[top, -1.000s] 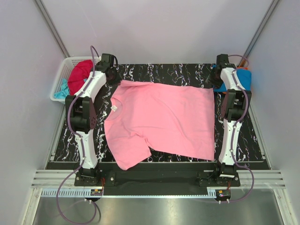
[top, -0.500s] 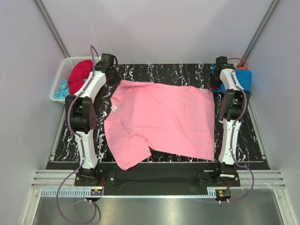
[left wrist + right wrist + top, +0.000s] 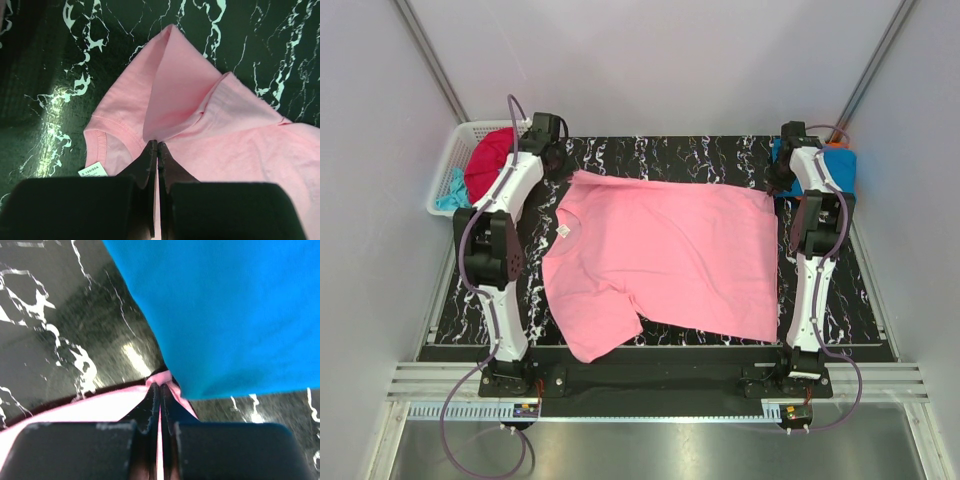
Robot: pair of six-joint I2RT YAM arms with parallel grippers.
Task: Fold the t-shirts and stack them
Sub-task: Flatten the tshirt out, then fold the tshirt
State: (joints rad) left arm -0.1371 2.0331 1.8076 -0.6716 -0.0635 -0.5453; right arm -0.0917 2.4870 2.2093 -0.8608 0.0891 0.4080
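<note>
A light pink t-shirt (image 3: 660, 255) lies spread on the black marbled table, collar to the left. My left gripper (image 3: 157, 144) is shut on its far shoulder near the collar and size tag (image 3: 93, 170); seen from above, this gripper (image 3: 564, 168) sits at the shirt's far left corner. My right gripper (image 3: 160, 385) is shut on the shirt's far right hem corner (image 3: 162, 377), beside a folded bright blue t-shirt (image 3: 225, 310). From above, that gripper (image 3: 776, 183) is at the back right. Crimson red (image 3: 488, 160) and pale aqua (image 3: 448, 192) t-shirts lie in the basket.
A white lattice basket (image 3: 460, 135) stands off the table's far left corner. The blue shirt (image 3: 842, 165) with an orange one (image 3: 835, 146) under it rests at the far right edge. Grey walls close in on both sides.
My right gripper has closed on the pink shirt's far right corner. The left gripper has lifted the shoulder slightly.
</note>
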